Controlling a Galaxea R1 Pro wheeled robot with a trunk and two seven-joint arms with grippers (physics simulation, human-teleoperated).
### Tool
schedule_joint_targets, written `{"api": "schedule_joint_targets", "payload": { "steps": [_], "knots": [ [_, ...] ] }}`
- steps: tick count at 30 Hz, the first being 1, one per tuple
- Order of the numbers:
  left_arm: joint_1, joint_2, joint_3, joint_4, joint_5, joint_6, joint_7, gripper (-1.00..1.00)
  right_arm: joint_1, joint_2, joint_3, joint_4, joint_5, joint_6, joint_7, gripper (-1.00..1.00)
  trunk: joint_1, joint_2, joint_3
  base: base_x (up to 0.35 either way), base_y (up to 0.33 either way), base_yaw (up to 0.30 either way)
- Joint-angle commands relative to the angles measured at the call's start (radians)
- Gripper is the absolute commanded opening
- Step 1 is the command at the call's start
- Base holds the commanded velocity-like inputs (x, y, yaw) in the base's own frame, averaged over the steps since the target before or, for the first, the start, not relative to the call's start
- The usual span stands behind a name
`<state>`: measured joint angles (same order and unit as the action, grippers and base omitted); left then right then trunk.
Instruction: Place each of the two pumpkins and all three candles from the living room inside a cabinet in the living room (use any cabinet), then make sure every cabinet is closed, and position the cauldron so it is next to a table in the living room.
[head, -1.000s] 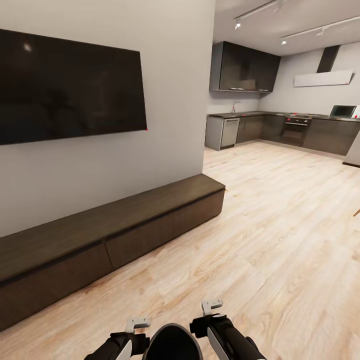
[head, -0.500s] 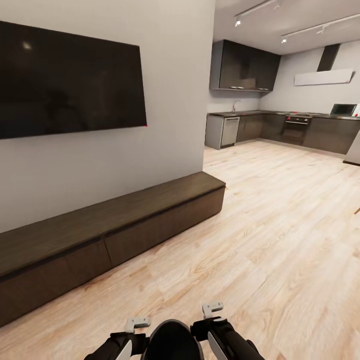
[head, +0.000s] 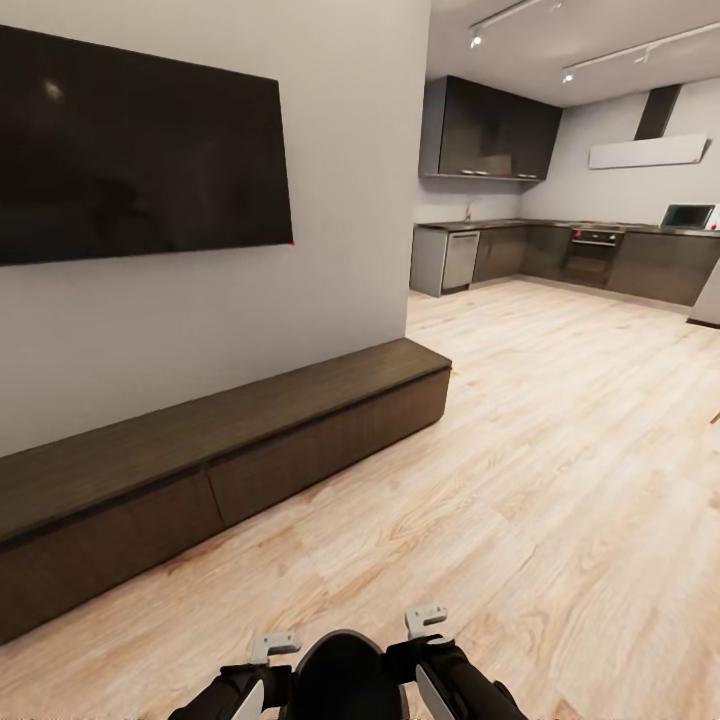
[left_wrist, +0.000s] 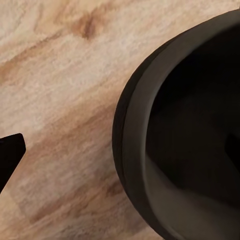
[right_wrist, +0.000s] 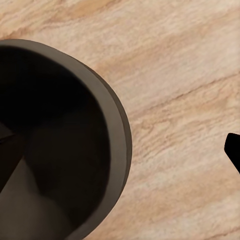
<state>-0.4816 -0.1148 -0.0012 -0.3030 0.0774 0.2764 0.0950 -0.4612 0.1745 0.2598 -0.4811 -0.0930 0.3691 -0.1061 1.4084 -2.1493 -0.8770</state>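
Round matte black cauldron with flared rim (head: 345, 672) low at the head view's bottom edge, between 2 black arms, over pale wood-plank floor (head: 560, 480). Left gripper (head: 262, 662) just beside the rim on one side, right gripper (head: 425, 640) just beside it on the other; whether either clamps the rim or stands released, cannot tell. Dark hollow of the pot seen in both wrist views (left_wrist: 185, 135) (right_wrist: 55, 145), floor planks beyond. Long low dark-brown wooden cabinet (head: 230, 450) along the grey wall, drawer fronts flush and closed, beneath a large black wall-mounted screen (head: 140, 150). Dark grey kitchen units (head: 560, 250) far off at right.
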Motion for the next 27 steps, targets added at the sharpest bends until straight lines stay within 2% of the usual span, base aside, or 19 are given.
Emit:
{"api": "schedule_joint_targets", "payload": {
  "steps": [1,16,27],
  "knots": [
    [0.0,0.0,0.0,-0.002,0.008,0.001,0.005,1.0,-0.001,0.0,0.004,-0.001,-0.01,0.004,-0.008,1.0,0.004,-0.008,-0.004,0.0,0.0,0.0],
    [0.0,-0.002,0.0,-0.002,0.009,-0.021,0.005,1.0,-0.001,0.0,0.004,0.001,-0.01,-0.025,-0.009,1.0,0.061,-0.113,-0.051,0.0,0.0,0.0],
    [0.0,-0.007,0.0,-0.002,0.006,-0.022,0.005,1.0,-0.001,0.0,0.017,0.074,-0.007,-0.121,-0.009,1.0,0.103,-0.19,-0.086,0.0,0.0,0.0]
  ]
}}
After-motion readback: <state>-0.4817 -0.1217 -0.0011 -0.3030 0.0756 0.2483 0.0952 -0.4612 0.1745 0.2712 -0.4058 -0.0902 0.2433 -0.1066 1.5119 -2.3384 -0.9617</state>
